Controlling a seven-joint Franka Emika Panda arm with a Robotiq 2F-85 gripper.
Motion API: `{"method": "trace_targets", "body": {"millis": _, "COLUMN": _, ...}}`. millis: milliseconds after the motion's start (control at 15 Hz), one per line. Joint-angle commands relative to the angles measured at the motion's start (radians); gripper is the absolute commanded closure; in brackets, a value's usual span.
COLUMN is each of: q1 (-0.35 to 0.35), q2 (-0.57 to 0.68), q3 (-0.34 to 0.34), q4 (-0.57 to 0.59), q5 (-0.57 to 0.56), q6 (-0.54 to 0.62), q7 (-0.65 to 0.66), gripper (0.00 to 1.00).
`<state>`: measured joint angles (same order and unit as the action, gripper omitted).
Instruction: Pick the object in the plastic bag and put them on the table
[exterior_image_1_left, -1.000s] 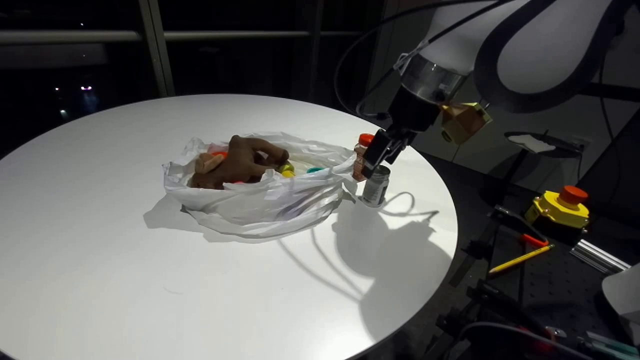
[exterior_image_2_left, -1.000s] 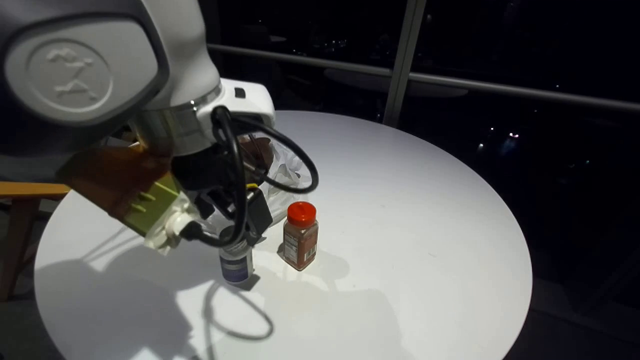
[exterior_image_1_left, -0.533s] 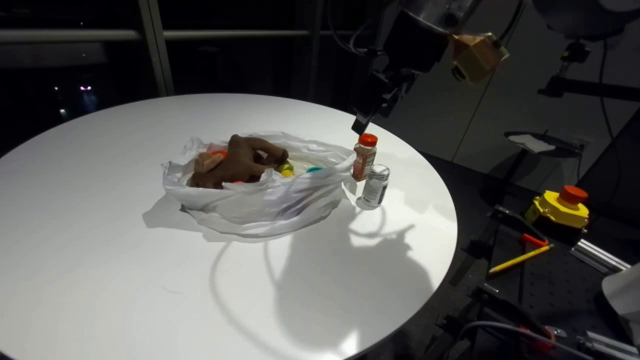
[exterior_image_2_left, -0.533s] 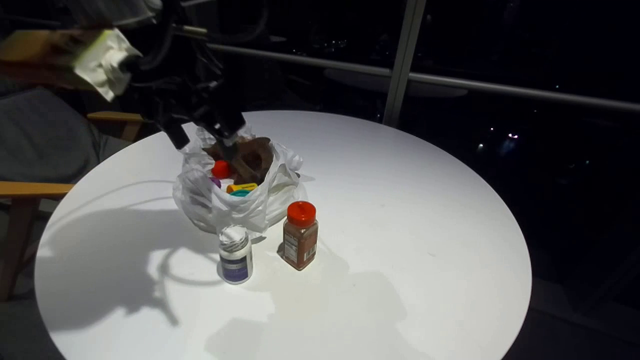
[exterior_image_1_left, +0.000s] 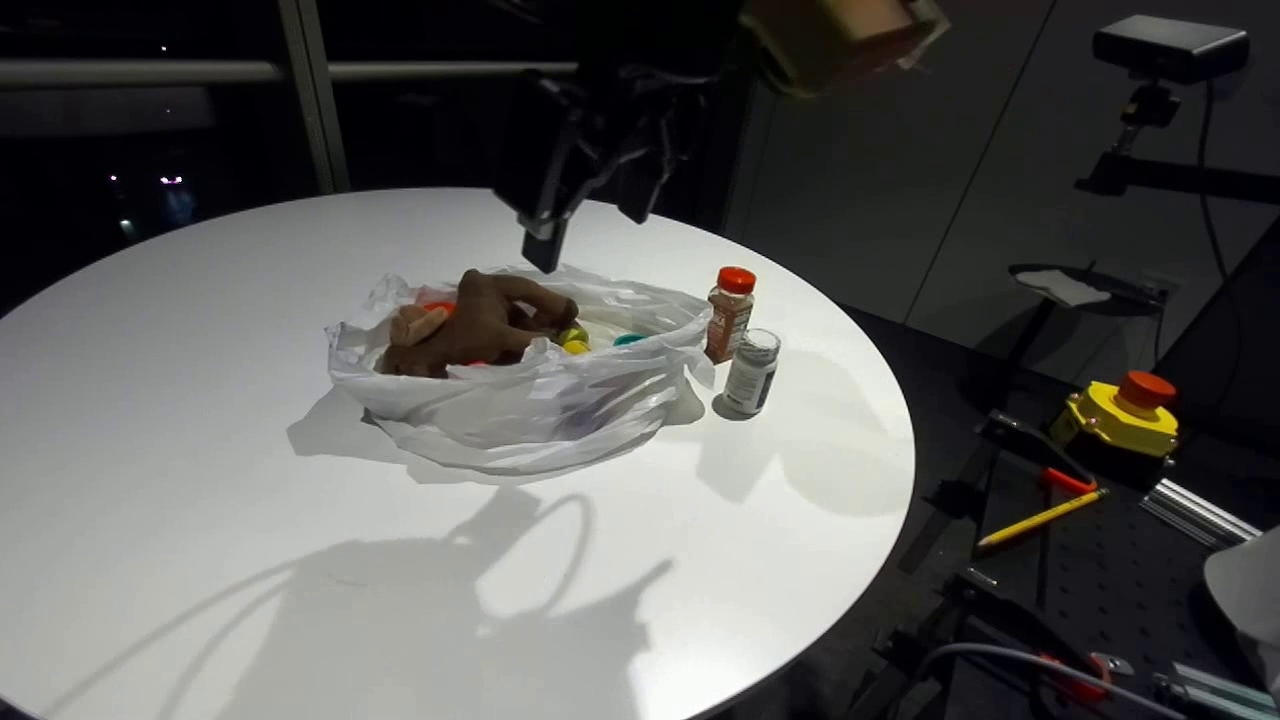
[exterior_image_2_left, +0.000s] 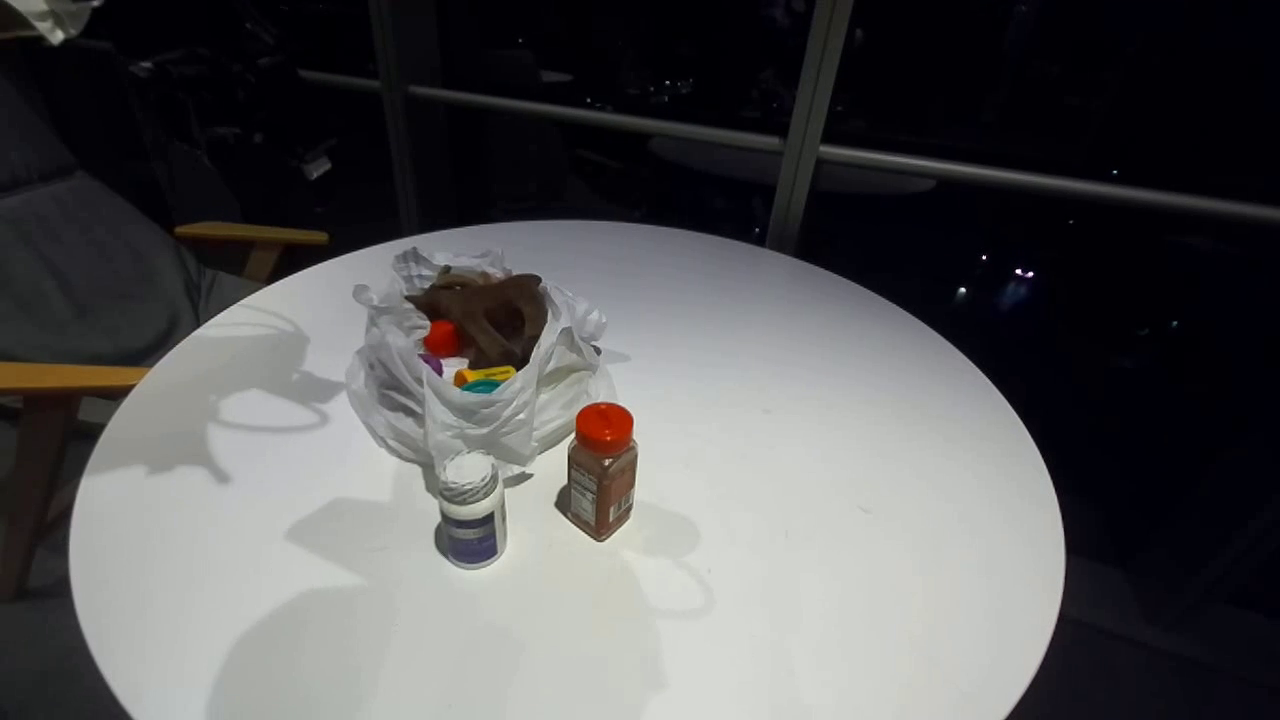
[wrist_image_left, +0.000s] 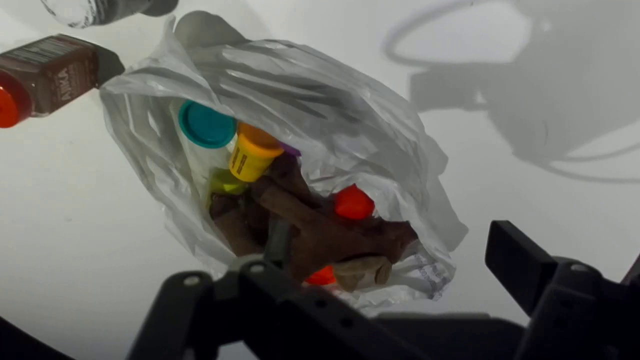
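The plastic bag (exterior_image_1_left: 520, 430) stands on the white table (exterior_image_2_left: 850, 480), its mouth open upward. Inside it lie a brown plush toy (exterior_image_1_left: 470, 325), a yellow tub (wrist_image_left: 250, 160), a teal lid (wrist_image_left: 207, 124) and a red piece (wrist_image_left: 354, 202); the bag's walls hide the rest. Upright beside the bag are a red-capped jar (exterior_image_2_left: 600, 490) and a white jar (exterior_image_2_left: 472, 530), both out on the table. High above the bag hangs my gripper (exterior_image_1_left: 592, 230), its fingers wide apart with nothing between them. The wrist view has the plush toy below the gripper (wrist_image_left: 395, 245).
A chair with a wooden armrest (exterior_image_2_left: 250, 236) stands close to the table's edge in an exterior view. Off the table, an emergency stop button (exterior_image_1_left: 1140, 392) and a pencil (exterior_image_1_left: 1040, 518) lie on a dark surface. A railing (exterior_image_2_left: 600, 118) runs along the windows behind.
My gripper has risen from beside the white jar and swung across to above the bag, staying open. Both jars and the bag with its contents stand where they were.
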<state>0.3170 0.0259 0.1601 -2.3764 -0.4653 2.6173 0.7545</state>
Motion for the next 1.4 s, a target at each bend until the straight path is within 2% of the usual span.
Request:
{"method": "trace_targets", "body": {"millis": 0, "q1": -0.026, "q2": 0.163, "q3": -0.011, "q4": 0.182, "q5": -0.131, "q6": 0.005, "q7": 0.149, "gripper": 0.00}}
{"method": "trace_targets", "body": {"millis": 267, "q1": 0.003, "q2": 0.300, "q3": -0.092, "q4": 0.313, "q5": -0.205, "q6": 0.023, "q7": 0.275, "gripper": 0.00}}
{"method": "trace_targets", "body": {"millis": 333, "q1": 0.007, "q2": 0.332, "q3": -0.104, "q4": 0.346, "q5": -0.194, "q6": 0.023, "q7": 0.289, "gripper": 0.00}}
{"method": "trace_targets", "body": {"millis": 933, "q1": 0.043, "q2": 0.559, "q3": -0.182, "q4": 0.575, "q5": 0.054, "q6": -0.014, "q7": 0.342, "gripper": 0.00}}
{"method": "trace_targets", "body": {"millis": 1333, "q1": 0.048, "q2": 0.615, "q3": -0.224, "q4": 0.612, "q5": 0.185, "q6": -0.020, "q7": 0.388, "gripper": 0.00}}
